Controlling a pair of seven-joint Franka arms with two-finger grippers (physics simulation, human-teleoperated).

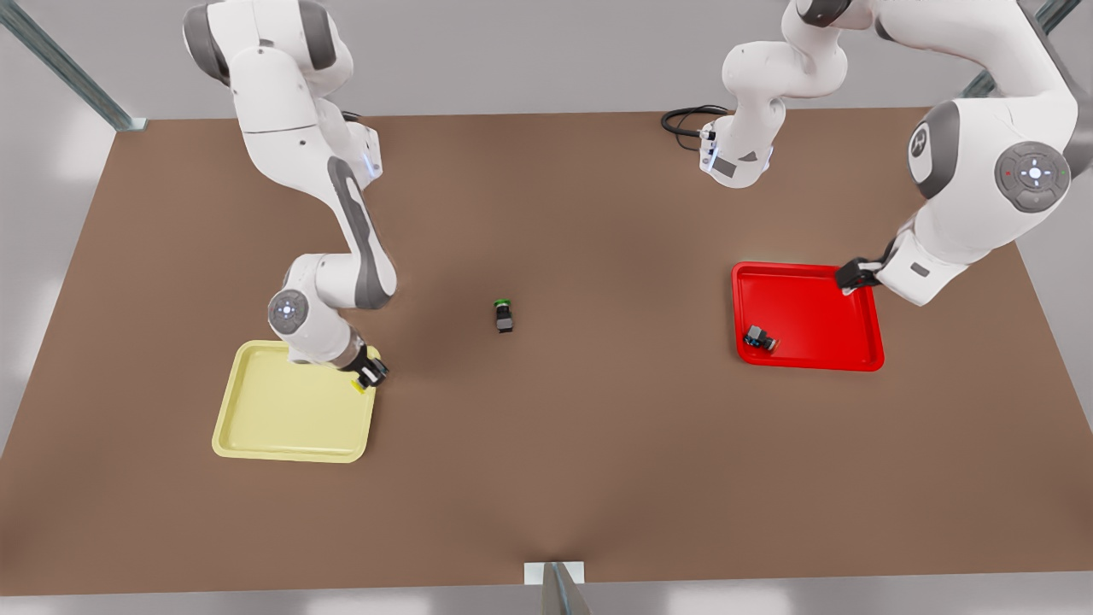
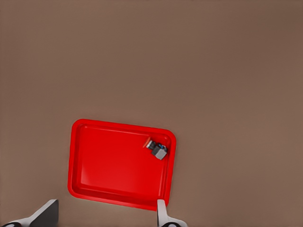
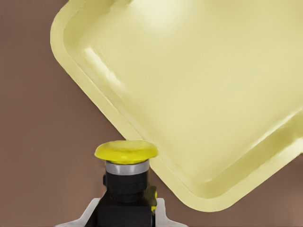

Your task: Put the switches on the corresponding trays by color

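Your red tray (image 1: pixel 807 286) holds one switch (image 1: pixel 759 338); left gripper (image 2: pixel 106 215) hangs released above. Right gripper (image 1: pixel 371 372) grasps the yellow switch (image 3: pixel 126 176) at the empty yellow tray (image 1: pixel 290 406) corner.

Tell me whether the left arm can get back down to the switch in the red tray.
Probably yes: the left tool hangs open above the red tray, and the switch lies uncovered near a corner, with nothing between.
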